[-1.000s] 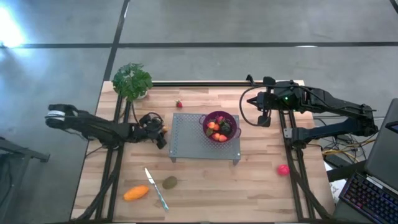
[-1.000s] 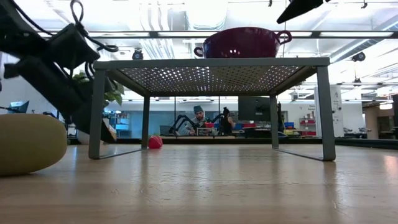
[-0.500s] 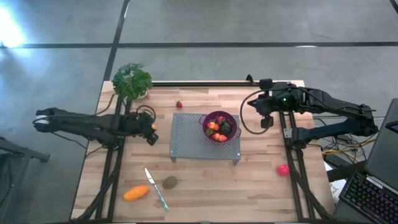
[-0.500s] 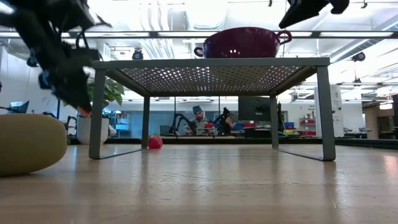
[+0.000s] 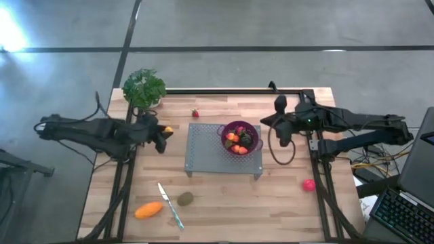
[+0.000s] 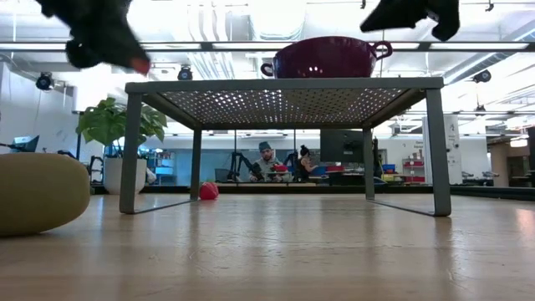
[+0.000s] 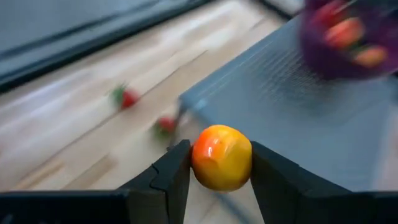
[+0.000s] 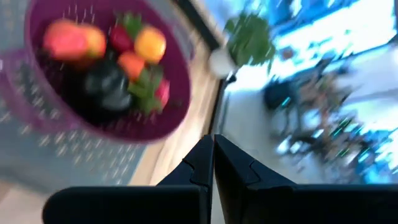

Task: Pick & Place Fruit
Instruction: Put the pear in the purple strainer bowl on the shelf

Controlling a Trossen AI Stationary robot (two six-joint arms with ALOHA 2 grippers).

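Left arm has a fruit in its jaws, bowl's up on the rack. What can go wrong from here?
1. The left gripper pinches the round orange fruit only at its sides; a slip would probably drop it onto the table or the metal rack.
2. The purple bowl already holds several pieces, so a high release may bounce out.
3. The right gripper, shut, hangs close beside the bowl; the arms may crowd each other there.

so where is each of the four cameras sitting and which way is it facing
High view: overhead, straight down on the wooden table; both arms show.
Low view: tabletop height, looking under the grey mesh rack.
Left wrist view: past the left gripper clamping a round orange fruit.
Right wrist view: past the shut right gripper.
All four share the purple bowl.
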